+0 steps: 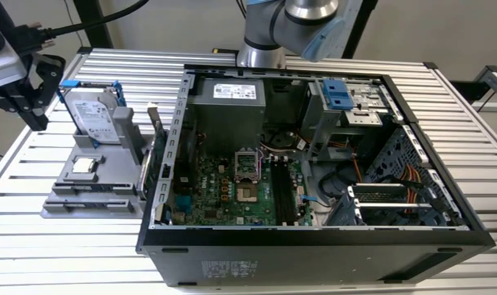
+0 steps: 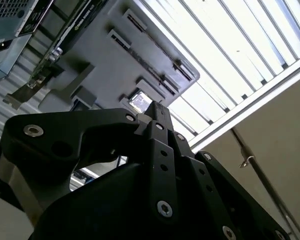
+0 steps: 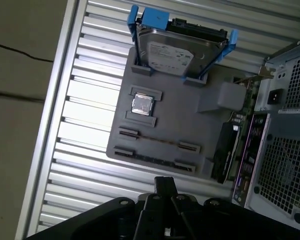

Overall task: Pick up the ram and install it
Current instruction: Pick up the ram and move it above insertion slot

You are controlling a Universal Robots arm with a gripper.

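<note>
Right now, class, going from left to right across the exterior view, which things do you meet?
Hard drive → upright card → power supply → blue latch

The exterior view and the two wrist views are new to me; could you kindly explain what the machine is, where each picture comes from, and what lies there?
The machine is a robot arm; its grasping end, the claw, is shut and empty. The exterior view comes from a camera off the arm and shows a slatted metal table with an open computer case. Both wrist views come from cameras riding on the arm, so the black claw sits in front. Beyond it, in the first wrist view, a grey tray lies beside the case. It holds a silver hard drive in a blue frame, a small square chip, and the ram, a slim stick on edge in its holders, not yet picked up.
</note>
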